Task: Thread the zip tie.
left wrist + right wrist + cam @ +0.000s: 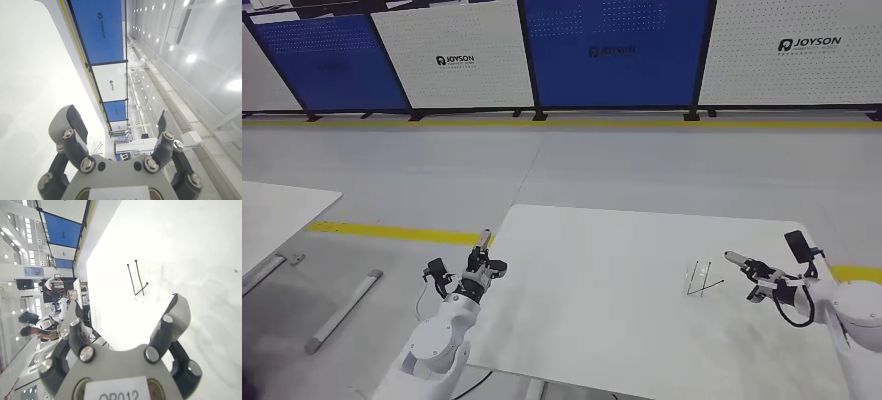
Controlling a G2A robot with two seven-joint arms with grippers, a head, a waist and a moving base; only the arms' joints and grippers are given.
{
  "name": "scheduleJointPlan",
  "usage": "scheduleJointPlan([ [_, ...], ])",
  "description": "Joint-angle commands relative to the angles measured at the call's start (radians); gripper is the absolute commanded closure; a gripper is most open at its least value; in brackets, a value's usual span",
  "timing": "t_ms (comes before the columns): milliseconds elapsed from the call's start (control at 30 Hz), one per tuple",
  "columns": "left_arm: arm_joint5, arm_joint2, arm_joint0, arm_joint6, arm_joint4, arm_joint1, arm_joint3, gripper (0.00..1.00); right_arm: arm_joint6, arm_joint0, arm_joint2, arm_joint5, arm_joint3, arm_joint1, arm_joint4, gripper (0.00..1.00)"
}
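Jaws on both arms spread, empty — zip ties lie loose on the worktop, just ahead of right jaws, well apart from left jaws. Nothing picked or threaded yet — whole job left.

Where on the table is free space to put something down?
The wide middle of the table is bare, between the left gripper at one edge and the zip ties. The only crowded patch is around the zip ties, close before the right gripper.
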Motion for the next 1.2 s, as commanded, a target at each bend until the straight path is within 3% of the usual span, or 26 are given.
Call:
scheduleJointPlan([
  [0,0.0,0.0,0.0,0.0,0.0,0.0,0.0,0.0,0.0,0.0,0.0,0.0,0.0,0.0,0.0,0.0],
  [200,0.0,0.0,0.0,0.0,0.0,0.0,0.0,0.0,0.039,0.022,0.003,-0.019,-0.014,0.002,0.025,0.0],
  [300,0.0,0.0,0.0,0.0,0.0,0.0,0.0,0.0,0.107,0.066,-0.035,-0.003,-0.005,0.007,-0.048,0.0],
  [400,0.0,0.0,0.0,0.0,0.0,0.0,0.0,0.0,0.224,0.135,-0.114,0.013,0.069,0.004,-0.105,0.0],
  [467,0.0,0.0,0.0,0.0,0.0,0.0,0.0,0.0,0.242,0.188,-0.168,0.012,0.119,-0.004,-0.143,0.0],
  [600,0.0,0.0,0.0,0.0,0.0,0.0,0.0,0.0,0.222,0.237,-0.221,0.009,0.181,-0.015,-0.165,0.0],
  [900,0.0,0.0,0.0,0.0,0.0,0.0,0.0,0.0,0.222,0.237,-0.221,0.009,0.181,-0.015,-0.165,0.0],
  [1033,0.0,0.0,0.0,0.0,0.0,0.0,0.0,0.0,0.175,0.231,-0.176,-0.031,0.211,-0.011,-0.104,0.0],
  [1167,0.0,0.0,0.0,0.0,0.0,0.0,0.0,0.0,0.178,0.239,-0.18,-0.042,0.245,-0.011,-0.088,0.0],
])
